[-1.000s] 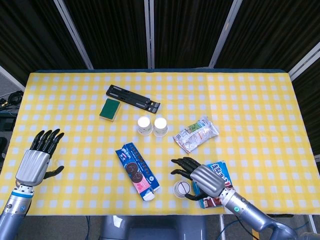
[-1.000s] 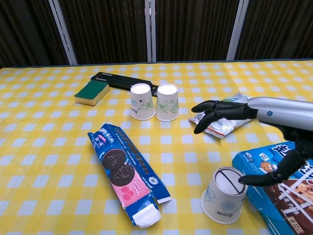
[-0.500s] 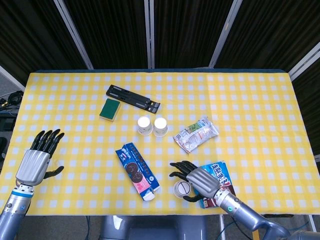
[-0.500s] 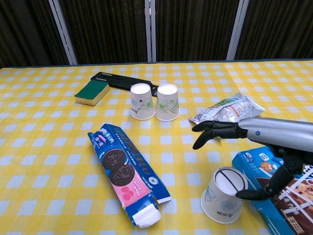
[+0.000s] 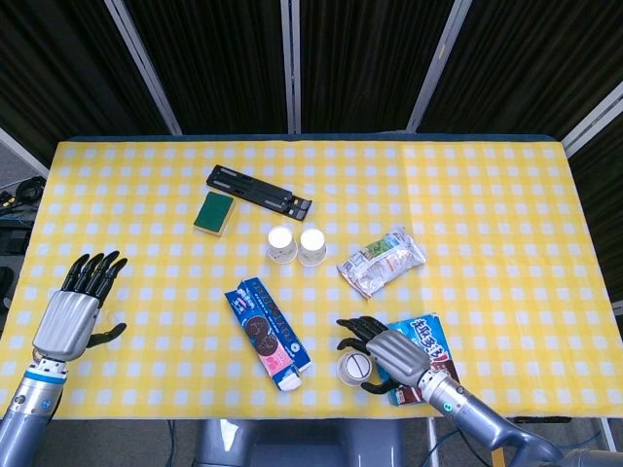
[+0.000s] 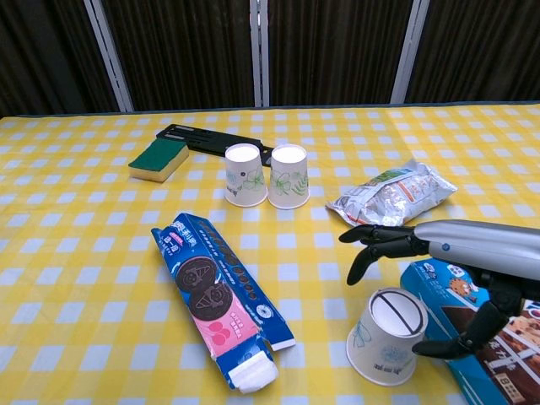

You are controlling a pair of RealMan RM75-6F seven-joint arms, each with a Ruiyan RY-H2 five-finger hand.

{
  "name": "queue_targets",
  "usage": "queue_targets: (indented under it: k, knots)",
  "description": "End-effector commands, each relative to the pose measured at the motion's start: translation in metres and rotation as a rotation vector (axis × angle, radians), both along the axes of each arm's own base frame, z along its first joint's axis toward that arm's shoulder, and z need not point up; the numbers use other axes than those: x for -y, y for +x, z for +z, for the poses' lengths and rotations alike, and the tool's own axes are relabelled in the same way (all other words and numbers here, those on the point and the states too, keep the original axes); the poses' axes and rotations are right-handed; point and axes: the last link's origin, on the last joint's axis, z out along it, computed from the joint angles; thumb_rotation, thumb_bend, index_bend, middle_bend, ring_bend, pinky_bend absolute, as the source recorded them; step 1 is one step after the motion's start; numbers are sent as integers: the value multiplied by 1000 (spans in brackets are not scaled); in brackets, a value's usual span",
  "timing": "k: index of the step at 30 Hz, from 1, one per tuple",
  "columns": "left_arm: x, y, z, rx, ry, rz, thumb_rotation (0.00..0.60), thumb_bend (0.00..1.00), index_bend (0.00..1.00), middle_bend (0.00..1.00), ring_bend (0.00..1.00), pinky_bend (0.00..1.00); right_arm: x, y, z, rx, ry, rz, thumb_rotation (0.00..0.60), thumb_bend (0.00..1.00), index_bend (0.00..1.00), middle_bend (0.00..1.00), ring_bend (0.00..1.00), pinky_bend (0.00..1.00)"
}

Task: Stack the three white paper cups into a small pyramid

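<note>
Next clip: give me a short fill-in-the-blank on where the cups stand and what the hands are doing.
Two upside-down paper cups stand side by side to the right of the green ____.
The third cup stands nearest the ____ hand.
The left hand holds ____.
Left of the third cup lies a blue ____ box.

Missing: sponge; right; nothing; cookie

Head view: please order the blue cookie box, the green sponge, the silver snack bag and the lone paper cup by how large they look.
1. blue cookie box
2. silver snack bag
3. green sponge
4. lone paper cup, partly hidden by the right hand, so its place after the sponge is less sure.
</note>
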Motion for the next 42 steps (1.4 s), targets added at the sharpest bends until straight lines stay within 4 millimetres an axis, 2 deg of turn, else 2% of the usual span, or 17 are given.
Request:
queue_targets:
  k: [1,8,17,26,34,38,42]
  knots:
    - [0,0,0,1,-2,2,600,144,0,0,0,0,0,-1,-1,-2,1,-3,600,167,295,0,0,0]
    - [-1,0,-1,3,-8,1,600,144,0,0,0,0,1,-5,-2,-4,4,-23,600,169,316,0,0,0]
    - [-1,0,0,5,-9,2,600,143,0,0,0,0,3,-5,-4,-3,-8,-18,600,242,435,65,0,0]
    - [-1,-1,1,4,-8,2,600,144,0,0,0,0,6,0,3,17,-47,-13,600,247,444,75,0,0]
    - [-1,-1,1,4,-9,-1,600,143,0,0,0,0,34,19,44,100,-209,7,600,246,444,76,0,0]
    - [-3,-2,2,6,-5,6,600,143,0,0,0,0,61,27,67,152,-318,-20,600,247,445,80,0,0]
    - [-8,-4,1,6,-9,15,600,144,0,0,0,0,83,38,74,190,-352,-41,600,245,450,82,0,0]
